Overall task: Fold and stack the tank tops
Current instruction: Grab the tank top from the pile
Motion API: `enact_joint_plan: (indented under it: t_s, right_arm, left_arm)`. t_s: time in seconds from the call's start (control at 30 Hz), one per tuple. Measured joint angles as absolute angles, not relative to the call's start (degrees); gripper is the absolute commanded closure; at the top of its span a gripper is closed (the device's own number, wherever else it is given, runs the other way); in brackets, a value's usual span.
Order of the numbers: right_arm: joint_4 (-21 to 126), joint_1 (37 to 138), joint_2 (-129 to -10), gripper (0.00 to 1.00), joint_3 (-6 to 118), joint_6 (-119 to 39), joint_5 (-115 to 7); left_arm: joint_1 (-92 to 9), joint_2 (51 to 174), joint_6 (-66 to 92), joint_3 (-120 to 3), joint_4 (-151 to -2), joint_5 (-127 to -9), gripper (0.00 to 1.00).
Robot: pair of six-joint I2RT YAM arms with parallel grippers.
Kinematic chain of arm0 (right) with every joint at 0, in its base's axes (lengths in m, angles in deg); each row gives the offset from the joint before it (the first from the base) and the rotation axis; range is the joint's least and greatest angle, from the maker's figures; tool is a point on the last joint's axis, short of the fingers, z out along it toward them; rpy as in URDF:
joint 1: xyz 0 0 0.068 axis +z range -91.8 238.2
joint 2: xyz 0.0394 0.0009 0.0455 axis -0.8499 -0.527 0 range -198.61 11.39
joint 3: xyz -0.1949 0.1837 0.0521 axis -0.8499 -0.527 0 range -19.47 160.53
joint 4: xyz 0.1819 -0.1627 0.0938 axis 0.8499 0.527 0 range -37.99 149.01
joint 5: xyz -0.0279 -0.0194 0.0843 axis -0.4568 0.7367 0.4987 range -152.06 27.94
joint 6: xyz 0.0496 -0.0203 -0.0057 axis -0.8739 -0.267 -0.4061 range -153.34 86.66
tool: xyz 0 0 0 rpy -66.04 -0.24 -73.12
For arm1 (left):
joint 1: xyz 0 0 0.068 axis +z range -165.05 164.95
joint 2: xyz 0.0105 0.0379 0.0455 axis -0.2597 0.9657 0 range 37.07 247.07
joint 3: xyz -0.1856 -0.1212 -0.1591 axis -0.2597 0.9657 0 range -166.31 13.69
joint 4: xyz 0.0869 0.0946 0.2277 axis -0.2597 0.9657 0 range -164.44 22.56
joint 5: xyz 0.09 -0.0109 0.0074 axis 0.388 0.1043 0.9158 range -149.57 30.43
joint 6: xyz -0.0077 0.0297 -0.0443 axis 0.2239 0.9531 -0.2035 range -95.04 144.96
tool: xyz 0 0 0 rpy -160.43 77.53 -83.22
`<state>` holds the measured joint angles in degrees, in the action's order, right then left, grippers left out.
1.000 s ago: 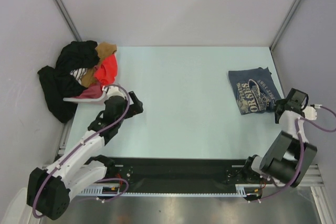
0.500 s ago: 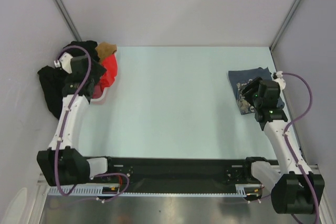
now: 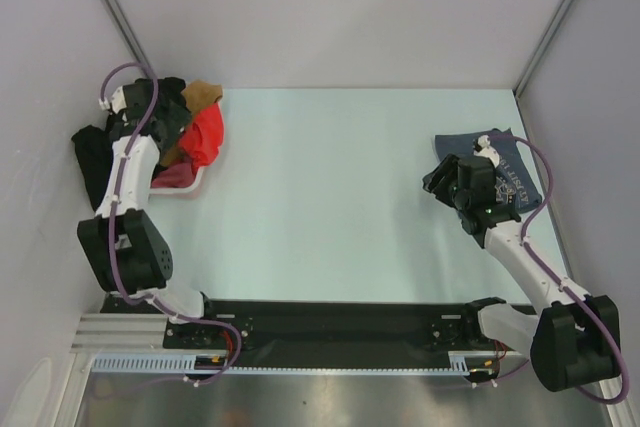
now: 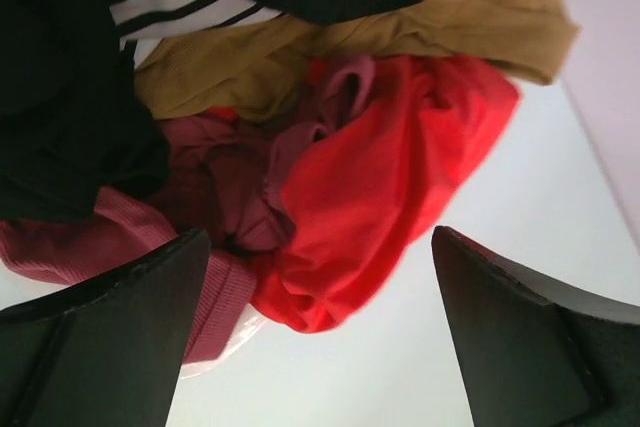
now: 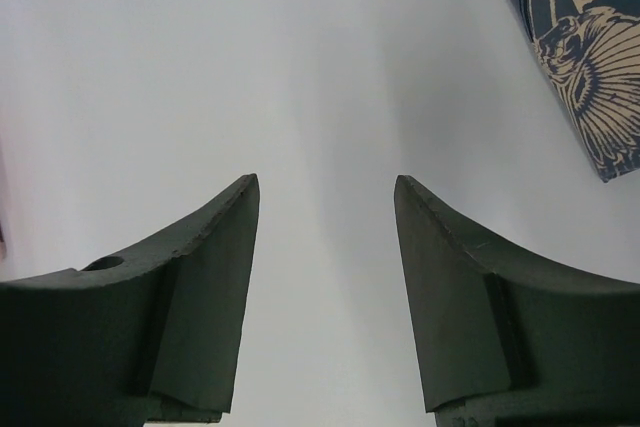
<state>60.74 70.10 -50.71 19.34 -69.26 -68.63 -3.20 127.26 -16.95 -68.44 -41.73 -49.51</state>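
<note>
The slate blue-grey tank top [image 3: 512, 179] is lying flat and folded by the table's [image 3: 330, 177] right edge, toward the far right corner, pale chest print and lettering facing up. In the right wrist view only its corner [image 5: 580, 47] shows, up in the top right.

The maroon tank top [image 4: 215, 192] is a different story: it's crumpled up in the clothes pile at the far left corner of the table [image 3: 175, 175], low on the near side of the heap. A bright orange-red garment [image 4: 380, 187] is touching it on one side, a mustard-brown one [image 4: 400, 27] lies above it, and black clothes [image 4: 60, 97] plus a black-and-white striped piece [image 4: 170, 2] are bunched around. There's something white peeking out under the maroon, can't tell what it is.

The right claw [image 5: 325, 182] is released, fingers apart with nothing between them, over bare table just left of the blue-grey top [image 3: 440, 175].

The left claw [image 4: 320, 237] is spread wide, gripping nothing, and hangs right above the pile [image 3: 170, 132], with the maroon and orange-red fabric showing in the gap.
</note>
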Motion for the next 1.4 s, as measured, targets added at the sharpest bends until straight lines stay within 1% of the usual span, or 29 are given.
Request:
enact_joint_plan:
  t_s: [0.1, 0.13, 0.27, 0.47, 0.6, 0.7, 0.8, 0.83, 0.93, 1.1, 1.2, 1.33, 1.4]
  right_arm:
    - [60.11, 70.25, -50.71, 0.39, 18.79, -69.26, -68.67]
    - [60.09, 70.25, -50.74, 0.39, 18.75, -69.26, -68.72]
    - [59.78, 70.25, -51.54, 0.4, 18.72, -69.3, -69.15]
    - [59.78, 70.25, -53.34, 0.4, 18.72, -69.52, -69.11]
    - [59.43, 70.25, -54.1, 0.41, 18.72, -69.74, -69.0]
    - [59.12, 70.25, -54.87, 0.41, 18.72, -69.76, -68.58]
    - [59.12, 70.32, -55.26, 0.41, 18.72, -69.78, -68.41]
    - [59.1, 70.36, -55.26, 0.41, 18.72, -69.76, -68.39]
    - [59.06, 70.36, -55.26, 0.41, 18.72, -69.76, -68.21]
    - [59.06, 70.36, -55.26, 0.41, 18.72, -69.76, -68.21]
    - [59.04, 70.36, -55.26, 0.41, 18.72, -69.76, -68.21]
    - [59.02, 70.36, -55.26, 0.41, 18.72, -69.76, -68.21]
    - [58.99, 70.36, -55.3, 0.41, 18.72, -69.76, -68.19]
  left_arm:
    - [-3.18, 130.36, -16.84, -68.77, -40.05, -48.72, 0.08]
    - [-3.18, 131.11, -16.67, -69.03, -39.44, -48.61, 0.12]
    - [-3.2, 133.18, -16.54, -70.97, -35.83, -46.9, 0.12]
    - [-3.2, 133.2, -19.77, -72.04, -26.15, -40.24, 0.12]
    - [-3.15, 130.01, -20.56, -66.17, -25.76, -39.3, 0.12]
    - [-3.18, 126.93, -20.87, -61.4, -26.15, -39.19, 0.16]
    - [-3.15, 126.21, -21.76, -60.31, -26.65, -39.21, 0.39]
    - [-3.15, 126.38, -21.94, -60.31, -27.2, -39.32, 0.58]
    - [-3.13, 126.93, -22.9, -60.31, -28.73, -40.02, 1.0]
    - [-3.13, 126.82, -23.07, -60.31, -30.0, -40.74, 1.0]
    - [-3.13, 124.77, -23.05, -60.39, -29.93, -40.46, 1.0]
    - [-3.13, 117.12, -22.86, -61.77, -29.67, -39.93, 1.0]
    - [-3.13, 111.02, -22.53, -62.76, -30.54, -39.63, 1.0]
